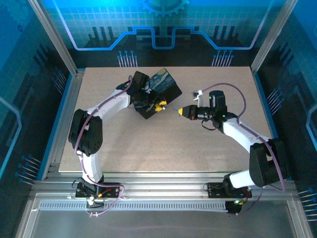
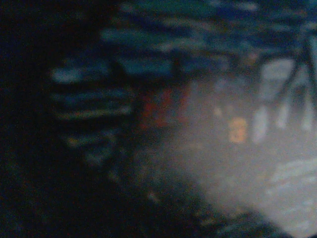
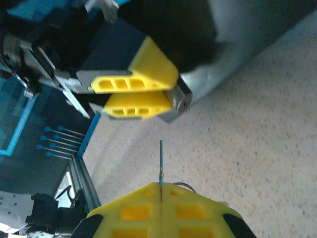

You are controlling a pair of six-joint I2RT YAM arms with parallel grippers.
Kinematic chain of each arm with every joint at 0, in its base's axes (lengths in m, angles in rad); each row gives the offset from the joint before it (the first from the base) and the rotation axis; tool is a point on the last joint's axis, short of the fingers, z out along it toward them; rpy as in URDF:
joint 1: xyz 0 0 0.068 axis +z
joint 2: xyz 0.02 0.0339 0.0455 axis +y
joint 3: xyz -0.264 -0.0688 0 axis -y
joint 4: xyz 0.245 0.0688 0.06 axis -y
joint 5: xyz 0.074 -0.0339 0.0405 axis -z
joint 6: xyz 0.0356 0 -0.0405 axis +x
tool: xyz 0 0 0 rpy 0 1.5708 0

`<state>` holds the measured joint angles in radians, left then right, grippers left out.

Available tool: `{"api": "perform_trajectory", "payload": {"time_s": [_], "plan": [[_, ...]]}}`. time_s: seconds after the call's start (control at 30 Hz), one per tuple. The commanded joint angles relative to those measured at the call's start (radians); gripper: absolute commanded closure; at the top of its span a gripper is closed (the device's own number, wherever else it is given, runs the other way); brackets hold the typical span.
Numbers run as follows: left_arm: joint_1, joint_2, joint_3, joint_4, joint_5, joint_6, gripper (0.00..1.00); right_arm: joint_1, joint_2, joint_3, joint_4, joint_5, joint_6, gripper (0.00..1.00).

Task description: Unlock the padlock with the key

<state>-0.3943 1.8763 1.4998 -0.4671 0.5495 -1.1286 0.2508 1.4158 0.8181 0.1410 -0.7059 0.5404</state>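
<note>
Right wrist: your right pincer (image 3: 161, 187) pinches the thin, stiff, likely slippery key (image 3: 160, 158), pointing twelve o'clock; grip its head firmly

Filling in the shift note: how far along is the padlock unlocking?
Done: the right hand is shut on the key, and the left hand grips what looks like the padlock. In hand: the key's tip points toward it, with a gap between. Left: inserting the key and turning it.
</note>
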Motion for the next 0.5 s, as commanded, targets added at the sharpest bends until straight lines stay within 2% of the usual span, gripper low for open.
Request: {"api": "perform_trajectory", "payload": {"time_s": [0.0, 0.13, 0.27, 0.47], "plan": [[0.011, -0.085, -0.065, 0.152, 0.124, -0.157, 0.87, 0.015, 0.036, -0.024, 0.199, 0.001, 0.038, 1.00], [0.024, -0.128, -0.145, 0.242, 0.125, -0.245, 0.87, 0.022, 0.076, -0.060, 0.362, -0.001, 0.086, 1.00], [0.039, -0.157, -0.214, 0.333, 0.129, -0.320, 0.87, 0.041, 0.100, -0.054, 0.367, -0.003, 0.043, 1.00], [0.052, -0.172, -0.252, 0.385, 0.128, -0.351, 0.87, 0.046, 0.130, -0.074, 0.434, -0.022, 0.050, 1.00]]}}
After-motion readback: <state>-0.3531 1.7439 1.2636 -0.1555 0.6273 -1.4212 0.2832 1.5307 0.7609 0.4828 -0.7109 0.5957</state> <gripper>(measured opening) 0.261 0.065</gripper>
